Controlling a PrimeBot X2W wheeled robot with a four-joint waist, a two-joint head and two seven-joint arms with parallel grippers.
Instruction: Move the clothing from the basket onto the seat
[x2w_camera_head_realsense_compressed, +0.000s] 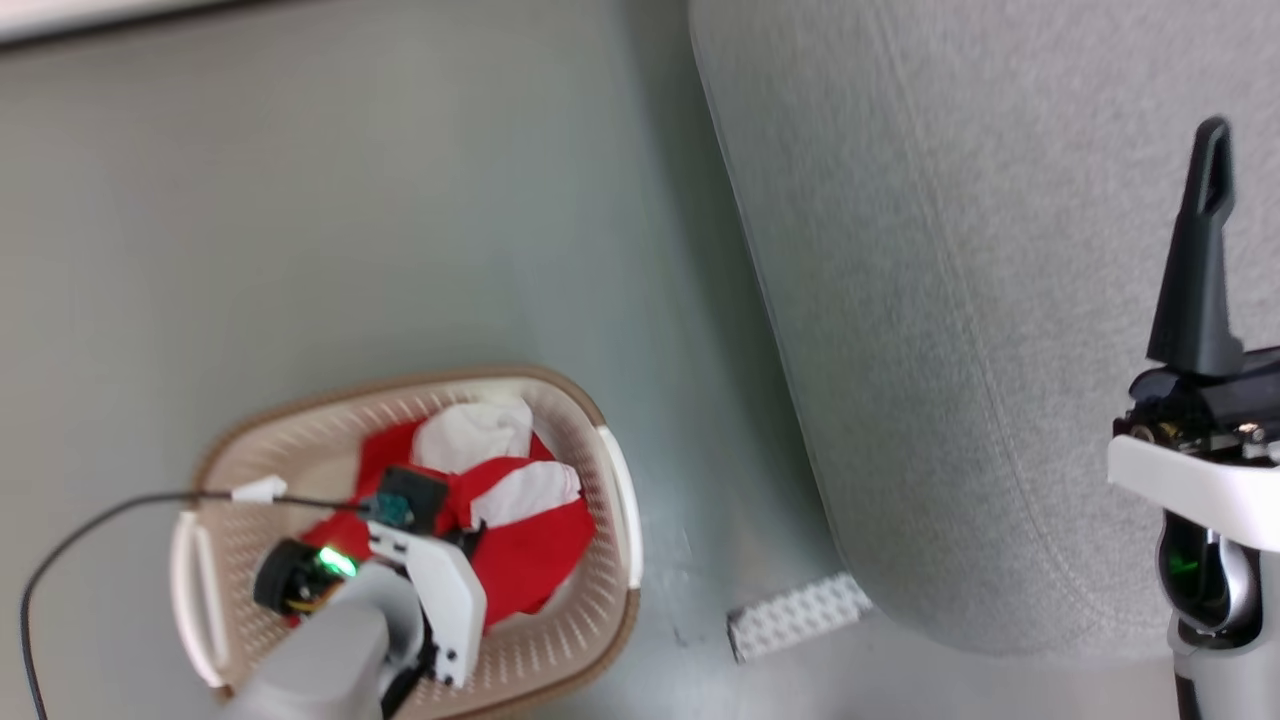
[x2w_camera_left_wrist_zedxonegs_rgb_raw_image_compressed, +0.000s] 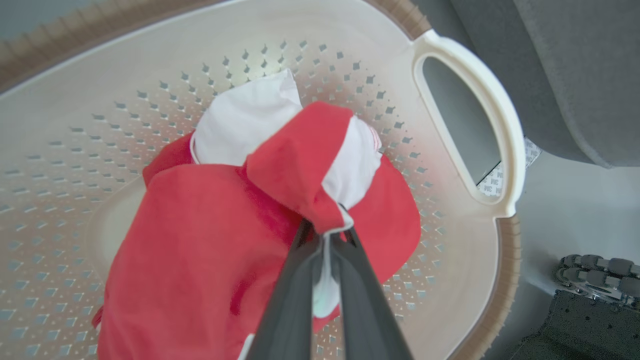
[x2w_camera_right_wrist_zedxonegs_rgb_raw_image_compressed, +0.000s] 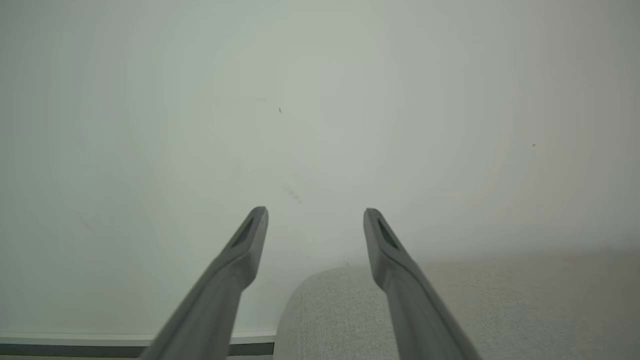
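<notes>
None of the clothing (x2w_camera_head_realsense_compressed: 530, 550) lies on the seat (x2w_camera_head_realsense_compressed: 1000, 300) yet. All the red and white fabric I can see sits in the basket (x2w_camera_head_realsense_compressed: 300, 440), which stands on the floor (x2w_camera_head_realsense_compressed: 400, 200) near the seat's rounded side. My left jaws are down inside the basket and closed on the clothing: in the left wrist view the two fingers (x2w_camera_left_wrist_zedxonegs_rgb_raw_image_compressed: 290, 310) nearly meet with a red-and-white fold pinched between them, while the rest of the garment lies on the basket's bottom. My right jaws stand well apart and hold nothing, their fingers (x2w_camera_right_wrist_zedxonegs_rgb_raw_image_compressed: 240, 250) spread above the seat's grey top and pointing toward a pale wall. I judge the task barely begun: the grasp is made, and the lift, carry and release are all left. I cannot tell whether the heap is more than one garment. Going across, the fabric must clear the brown rim and the white handle (x2w_camera_left_wrist_zedxonegs_rgb_raw_image_compressed: 511, 155) on the seat's side, then rise over the seat's curved edge. Beyond that edge the seat offers broad open room. A black cable (x2w_camera_head_realsense_compressed: 80, 530) crosses the rim away from the seat, where trailing cloth could snag.
</notes>
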